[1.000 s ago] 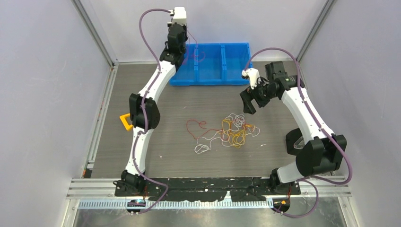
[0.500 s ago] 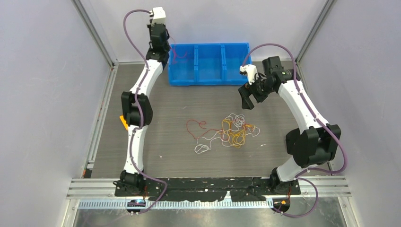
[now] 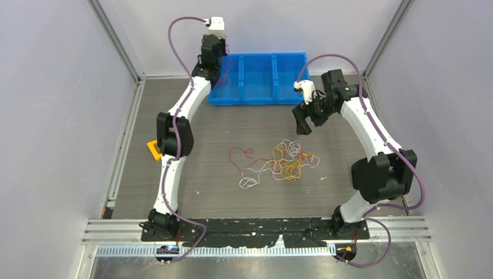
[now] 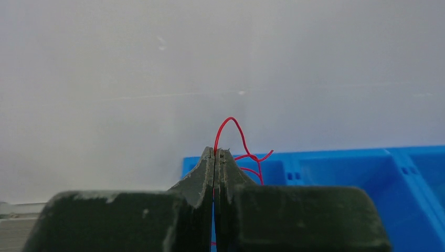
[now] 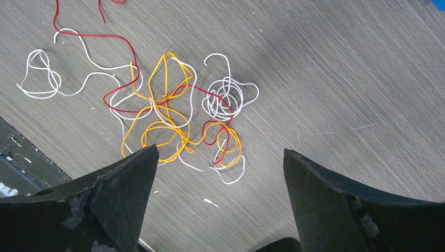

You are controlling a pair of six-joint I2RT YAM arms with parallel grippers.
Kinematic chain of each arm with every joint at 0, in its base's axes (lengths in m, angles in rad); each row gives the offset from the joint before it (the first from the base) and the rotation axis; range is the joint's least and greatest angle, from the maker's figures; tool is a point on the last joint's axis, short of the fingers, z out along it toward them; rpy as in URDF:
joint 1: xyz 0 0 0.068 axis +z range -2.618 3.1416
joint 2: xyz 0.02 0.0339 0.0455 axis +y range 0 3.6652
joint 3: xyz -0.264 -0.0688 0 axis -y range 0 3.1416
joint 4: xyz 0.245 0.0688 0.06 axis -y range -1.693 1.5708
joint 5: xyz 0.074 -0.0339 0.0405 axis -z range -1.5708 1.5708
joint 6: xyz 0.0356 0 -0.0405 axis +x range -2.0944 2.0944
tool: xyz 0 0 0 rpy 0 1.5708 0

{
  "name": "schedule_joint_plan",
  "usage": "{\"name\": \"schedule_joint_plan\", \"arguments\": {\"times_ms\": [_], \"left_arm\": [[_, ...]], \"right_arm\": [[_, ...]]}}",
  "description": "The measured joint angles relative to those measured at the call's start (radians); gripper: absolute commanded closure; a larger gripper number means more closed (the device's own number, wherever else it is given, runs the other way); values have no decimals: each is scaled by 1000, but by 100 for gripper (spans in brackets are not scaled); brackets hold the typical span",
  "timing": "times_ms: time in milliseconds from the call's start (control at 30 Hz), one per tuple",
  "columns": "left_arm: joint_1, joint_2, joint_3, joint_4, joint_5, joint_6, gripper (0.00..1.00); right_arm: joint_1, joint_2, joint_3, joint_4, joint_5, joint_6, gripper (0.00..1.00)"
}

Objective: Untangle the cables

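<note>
Left claw: the left gripper (image 4: pixel 215 153) is clenched, tips pressed together on one red cable (image 4: pixel 231 127)
Held cable: it arcs up out of the closed tips at the centre of the left wrist view, with more red curls just right of them, in front of the blue bin (image 4: pixel 336 160)
Blue bin: upper middle of the overhead view, against the back wall
Right claw: the right gripper (image 5: pixel 220 153) is released, jaws spread wide with nothing between them, hanging above the tangle
Tangle: the remaining cables (image 3: pixel 283 164) lie on the table (image 3: pixel 232 119) at the centre of the overhead view, well apart from the bin; red, yellow-orange and white strands cross each other
Handling: probably almost weightless, limp and springy; pulling one strand will likely drag its neighbours, and so thin a wire may slip unless pinched squarely
Where to grip: an outlying piece looks best, such as the white loop (image 5: pixel 39 76) at the left of the right wrist view or the red strand (image 5: pixel 78 34) at upper left
Avoid: the dense yellow-orange knot (image 5: pixel 165 100) in the middle
</note>
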Motion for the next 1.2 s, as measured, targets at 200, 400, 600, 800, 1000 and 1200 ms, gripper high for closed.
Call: {"name": "schedule_joint_plan", "arguments": {"times_ms": [200, 400, 600, 800, 1000, 1200], "left_arm": [[-24, 0, 0, -97, 13, -45, 59], [31, -75, -93, -240, 85, -116, 36], [115, -363, -312, -393, 429, -124, 25], [183, -734, -610, -459, 882, -111, 28], [146, -959, -1068, -520, 1049, -95, 34], [125, -1005, -1296, -599, 1069, -55, 36]], "right_arm": [[0, 28, 30, -23, -18, -10, 5], [0, 65, 69, -40, -73, -42, 1], [0, 69, 53, -43, -147, -50, 6], [45, 69, -95, -24, -177, -60, 12], [127, 84, -191, 12, -138, -70, 28], [131, 128, -190, 51, -103, -92, 39]]}}
